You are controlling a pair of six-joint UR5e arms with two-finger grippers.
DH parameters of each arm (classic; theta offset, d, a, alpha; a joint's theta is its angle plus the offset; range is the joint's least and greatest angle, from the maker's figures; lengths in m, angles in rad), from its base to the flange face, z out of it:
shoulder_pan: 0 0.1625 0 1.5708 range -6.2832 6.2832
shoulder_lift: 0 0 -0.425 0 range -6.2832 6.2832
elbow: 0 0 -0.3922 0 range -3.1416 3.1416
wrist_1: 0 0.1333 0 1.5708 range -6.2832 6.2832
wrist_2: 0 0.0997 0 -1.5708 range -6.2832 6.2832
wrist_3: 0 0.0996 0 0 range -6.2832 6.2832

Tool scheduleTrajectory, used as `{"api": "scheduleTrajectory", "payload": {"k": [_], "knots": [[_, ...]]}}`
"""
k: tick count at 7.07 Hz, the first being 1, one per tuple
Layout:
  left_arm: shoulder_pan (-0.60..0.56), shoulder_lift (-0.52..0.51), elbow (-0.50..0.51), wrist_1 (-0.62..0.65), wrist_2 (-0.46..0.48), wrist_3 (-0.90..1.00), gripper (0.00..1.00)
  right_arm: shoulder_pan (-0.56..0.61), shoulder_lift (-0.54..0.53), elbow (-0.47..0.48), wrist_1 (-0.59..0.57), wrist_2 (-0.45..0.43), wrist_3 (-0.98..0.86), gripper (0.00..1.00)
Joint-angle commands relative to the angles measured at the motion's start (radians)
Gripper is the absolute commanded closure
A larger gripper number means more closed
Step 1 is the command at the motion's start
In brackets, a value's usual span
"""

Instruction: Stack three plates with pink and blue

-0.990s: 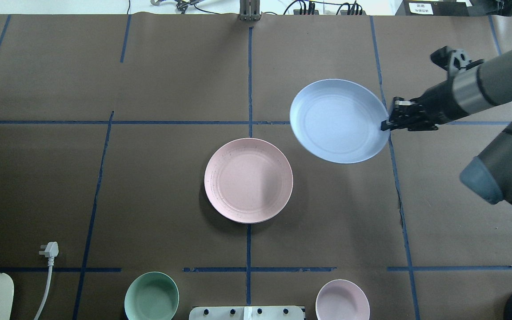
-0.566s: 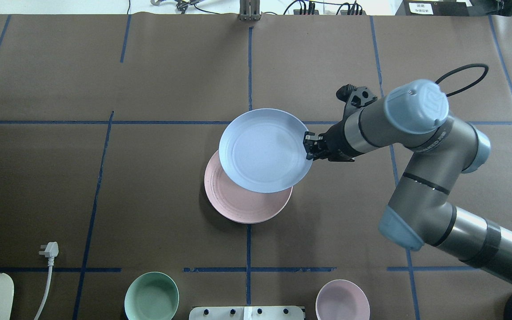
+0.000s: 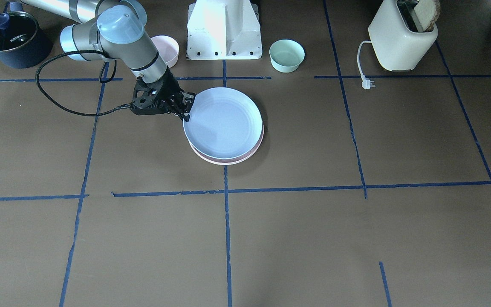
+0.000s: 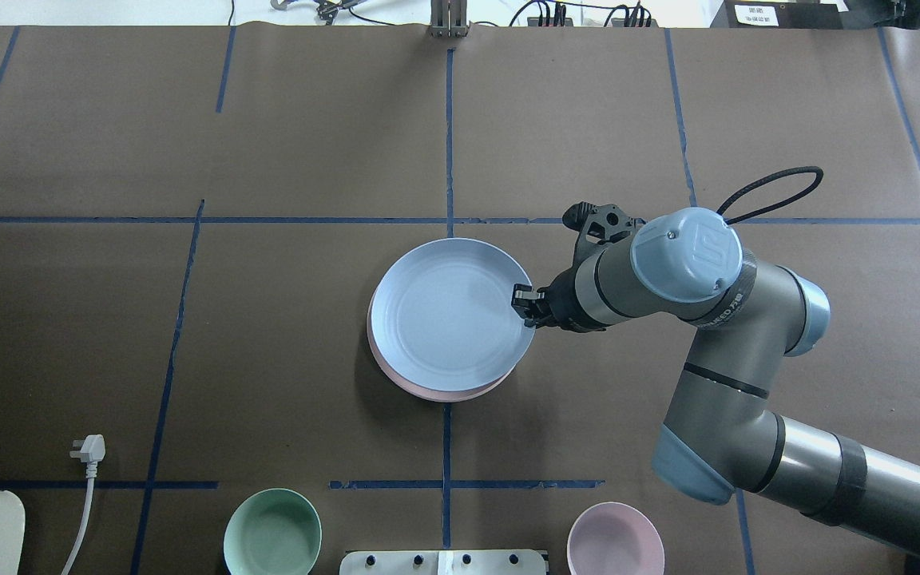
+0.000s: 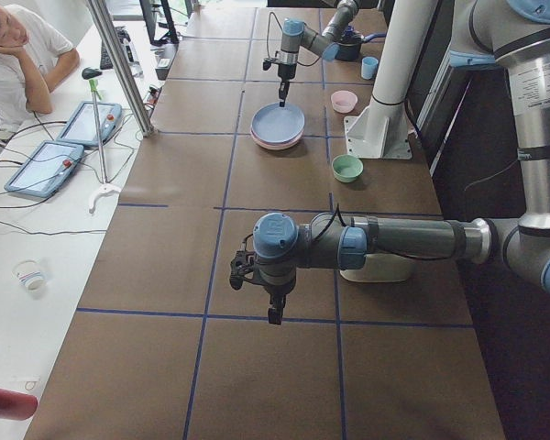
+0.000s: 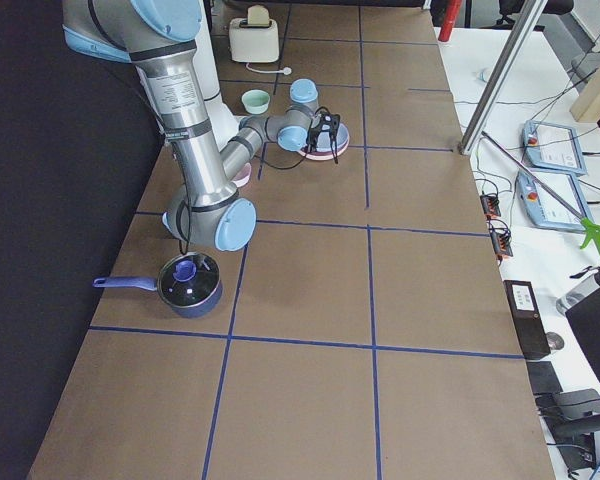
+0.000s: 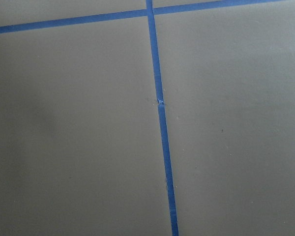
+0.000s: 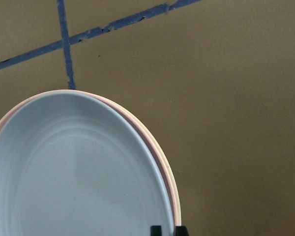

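The pale blue plate [image 4: 448,307] lies over the pale pink plate [image 4: 436,393] at the table's centre, shifted a little toward the far side. In the right wrist view the pink rim shows around the blue plate's edge, and a thin cream rim [image 8: 174,187] shows beneath both. My right gripper [image 4: 522,303] is shut on the blue plate's right rim; it also shows in the front-facing view [image 3: 187,111]. My left gripper [image 5: 275,314] hangs over bare table far from the plates; I cannot tell whether it is open or shut.
A mint-green bowl [image 4: 272,531] and a small pink bowl [image 4: 614,539] stand near the robot base [image 3: 224,30]. A toaster [image 3: 401,36] with a loose plug [image 4: 89,449] is on the robot's left, and a dark pot [image 3: 13,38] on its right.
My right arm has carried the blue plate from the back right to the left and down onto the pink plate. The grip on the rim has not changed.
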Motion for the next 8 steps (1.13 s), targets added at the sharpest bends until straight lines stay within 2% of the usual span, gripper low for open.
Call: {"api": "scheduleTrajectory", "payload": {"k": [1,2,4,6,7,8], "knots": [[0.000,-0.002,0.000,0.000,0.000,0.001,0.00,0.012,0.009,-0.011,-0.017,-0.012,0.031,0.00],[0.000,-0.002,0.002,0.002,0.002,0.000,0.00,0.065,0.020,-0.009,-0.080,0.032,-0.002,0.00],[0.002,-0.014,0.003,0.009,0.003,0.001,0.00,0.258,0.015,-0.011,-0.231,0.241,-0.282,0.00],[0.002,-0.028,0.032,0.008,0.000,0.000,0.00,0.486,-0.015,-0.020,-0.440,0.360,-0.737,0.00],[0.002,-0.019,0.053,0.005,0.000,-0.002,0.00,0.615,-0.075,-0.022,-0.508,0.397,-0.985,0.00],[0.002,-0.021,0.045,0.006,0.003,0.000,0.00,0.732,-0.147,-0.052,-0.525,0.425,-1.223,0.00]]}}
